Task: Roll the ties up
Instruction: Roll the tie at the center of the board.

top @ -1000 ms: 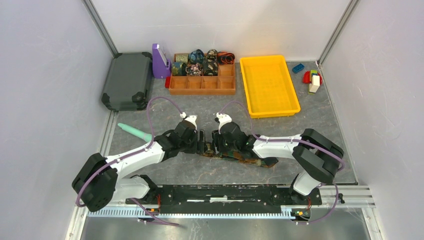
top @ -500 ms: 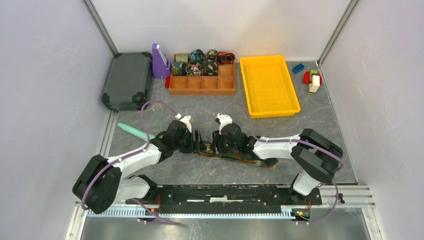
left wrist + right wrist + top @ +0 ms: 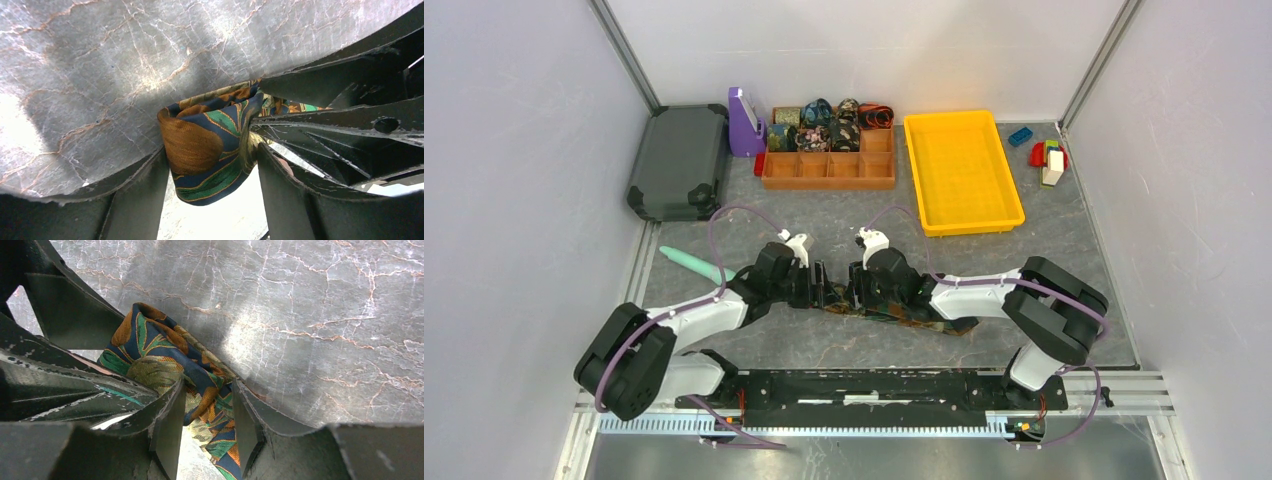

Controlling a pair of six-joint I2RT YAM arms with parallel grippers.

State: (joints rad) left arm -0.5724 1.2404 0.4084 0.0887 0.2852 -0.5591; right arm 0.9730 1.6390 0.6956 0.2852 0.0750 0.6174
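A tie (image 3: 924, 318) with a navy, green and orange print lies on the grey table near the arms, its tail running right. Both grippers meet tip to tip over its left end. In the left wrist view a folded, partly rolled end of the tie (image 3: 200, 145) fills the gap of my left gripper (image 3: 210, 165) and touches both fingers. My right gripper (image 3: 207, 395) is shut on bunched tie cloth (image 3: 155, 355) just beside it. In the top view my left gripper (image 3: 821, 287) and right gripper (image 3: 852, 290) hide the roll. Several rolled ties (image 3: 824, 125) sit at the back.
A brown divided organizer (image 3: 829, 172) holds the rolled ties. A yellow bin (image 3: 962, 170) stands to its right and a dark case (image 3: 679, 160) and a purple holder (image 3: 744, 122) to its left. A teal stick (image 3: 692, 263) lies left; toy blocks (image 3: 1046, 158) lie back right.
My left wrist has shifted a little to the left and turned, and its jaws have narrowed onto the tie's end. The right arm has barely moved.
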